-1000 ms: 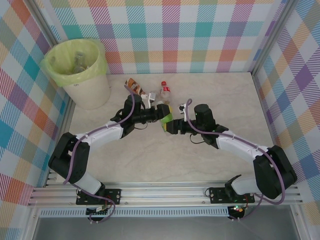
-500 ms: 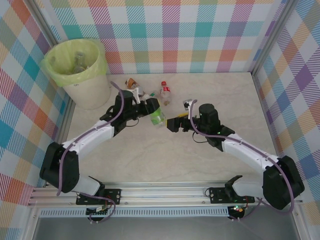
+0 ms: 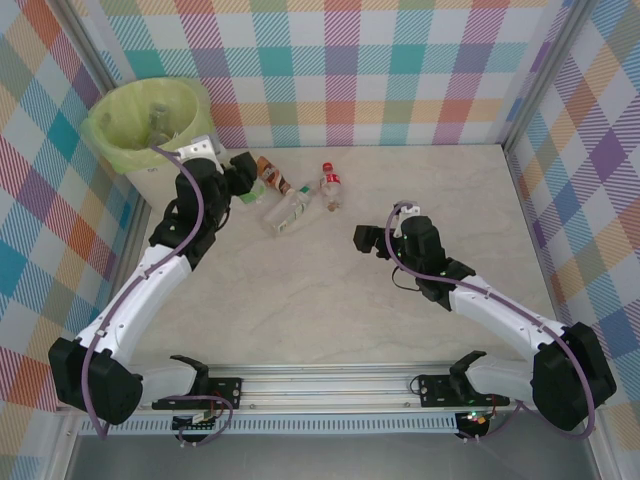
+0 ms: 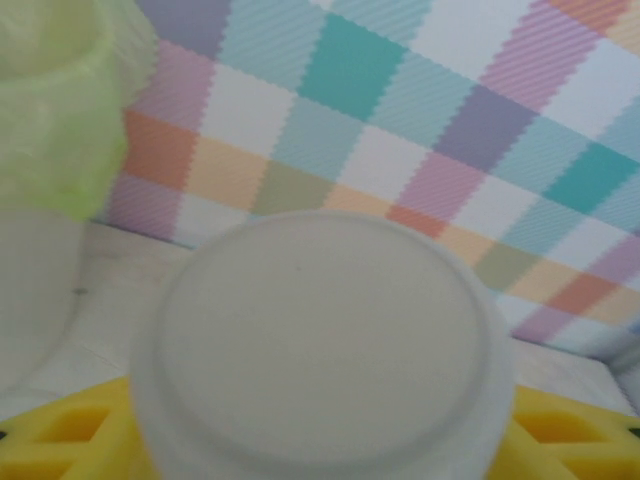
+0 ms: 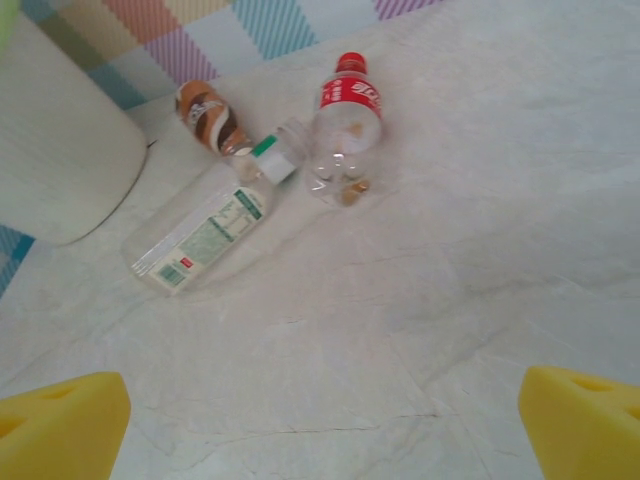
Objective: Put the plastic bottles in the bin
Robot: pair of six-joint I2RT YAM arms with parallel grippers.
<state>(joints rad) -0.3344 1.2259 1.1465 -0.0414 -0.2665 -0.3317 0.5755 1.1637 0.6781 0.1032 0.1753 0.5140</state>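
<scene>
My left gripper (image 3: 238, 178) sits just beside the bin (image 3: 150, 120), on the side facing the loose bottles. It is clamped on the held bottle (image 4: 320, 350). The left wrist camera looks at that bottle end-on, a blurred pale round face between the yellow fingers (image 4: 60, 440), so its long axis runs across the gripper, down from the fingers. I cannot tell whether that face is the base or the cap. From above, the gripper hides nearly all of it.

The bin stands in the far left corner of the table (image 3: 300, 320). Its yellow-green liner is folded over the rim, and there are clear bottles inside that I cannot count.

Three bottles lie on their sides to the right of the bin:
- The brown-label bottle (image 5: 208, 112) is nearest the bin and lies diagonally.
- The white-label bottle (image 5: 200, 238) lies beside it, also diagonally, with one end towards the bin's foot. The cap is at the other end, towards the red-label bottle.
- The red-label bottle (image 5: 345, 125) is farthest from the bin, with its red cap pointing at the back wall and its base towards my right gripper (image 5: 320, 430).

The right gripper is spread wide and holds nothing. It is well apart from the bin and on the near side of the three bottles.
</scene>
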